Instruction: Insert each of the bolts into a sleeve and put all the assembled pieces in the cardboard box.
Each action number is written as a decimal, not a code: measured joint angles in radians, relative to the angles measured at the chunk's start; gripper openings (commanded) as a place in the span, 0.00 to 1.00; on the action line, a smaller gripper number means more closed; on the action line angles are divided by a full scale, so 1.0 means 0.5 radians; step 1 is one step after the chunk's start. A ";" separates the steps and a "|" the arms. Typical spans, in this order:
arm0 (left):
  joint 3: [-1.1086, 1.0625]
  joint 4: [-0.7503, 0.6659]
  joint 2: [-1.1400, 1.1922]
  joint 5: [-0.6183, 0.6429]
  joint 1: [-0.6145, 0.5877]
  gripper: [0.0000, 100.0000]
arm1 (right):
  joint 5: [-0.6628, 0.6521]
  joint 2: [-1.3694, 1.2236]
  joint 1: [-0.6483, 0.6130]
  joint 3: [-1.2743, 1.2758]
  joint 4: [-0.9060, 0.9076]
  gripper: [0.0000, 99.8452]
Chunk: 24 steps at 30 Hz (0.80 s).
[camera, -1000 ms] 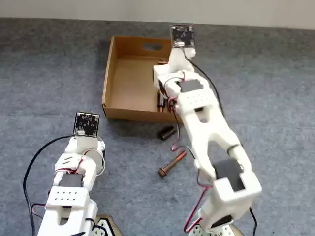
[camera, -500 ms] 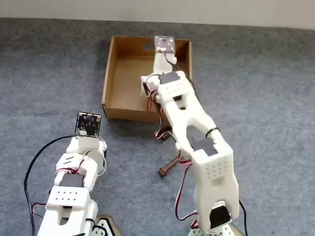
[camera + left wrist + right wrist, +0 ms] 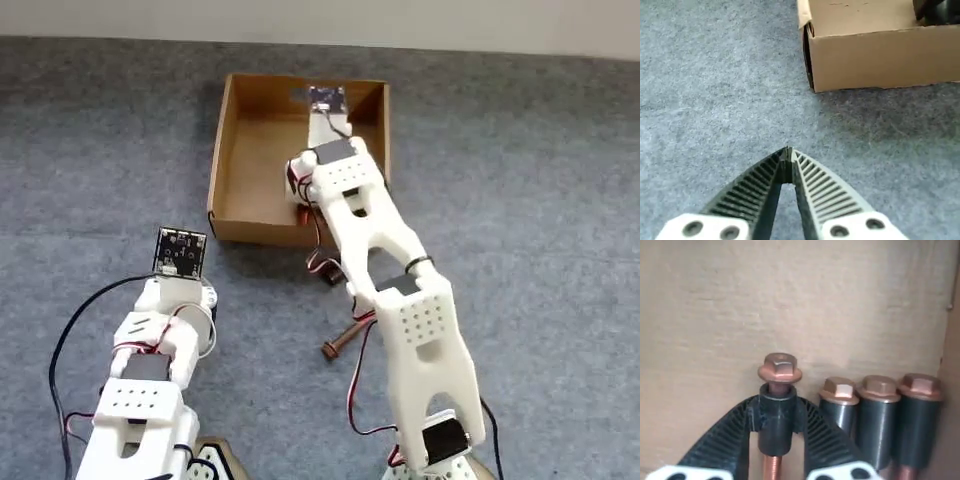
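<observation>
Right wrist view: assemblies (image 3: pixel 879 412) in box (image 3: pixel 790 295)

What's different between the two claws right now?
The left claw is shut on nothing; the right claw is shut on a sleeved bolt. The left claw hangs over grey carpet outside the cardboard box; the right claw is inside the box, next to three finished pieces. Both have black ribbed fingers.
</observation>
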<state>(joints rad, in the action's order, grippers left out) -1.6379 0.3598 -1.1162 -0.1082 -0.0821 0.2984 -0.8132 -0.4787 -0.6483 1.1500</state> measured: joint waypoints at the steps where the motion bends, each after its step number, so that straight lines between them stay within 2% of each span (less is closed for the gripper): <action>1: 0.000 0.000 0.000 0.000 0.000 0.01 | 0.000 -0.012 0.000 -0.025 0.031 0.07; 5: 0.000 0.000 0.000 0.000 0.000 0.01 | 0.012 -0.031 -0.003 -0.110 0.150 0.19; 12: 0.000 0.000 0.000 0.000 0.000 0.01 | 0.015 -0.031 0.003 -0.411 0.353 0.19; 22: 0.000 0.000 0.000 0.000 0.000 0.01 | 0.015 -0.031 0.166 -1.359 1.123 0.19; 24: 0.000 0.000 0.000 0.000 0.000 0.01 | 0.003 -0.028 0.190 -1.504 1.181 0.19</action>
<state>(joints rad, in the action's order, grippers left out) -1.6379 0.3598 -1.1162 -0.1082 -0.0821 0.3000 -0.8270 -0.3836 -1.4001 1.7407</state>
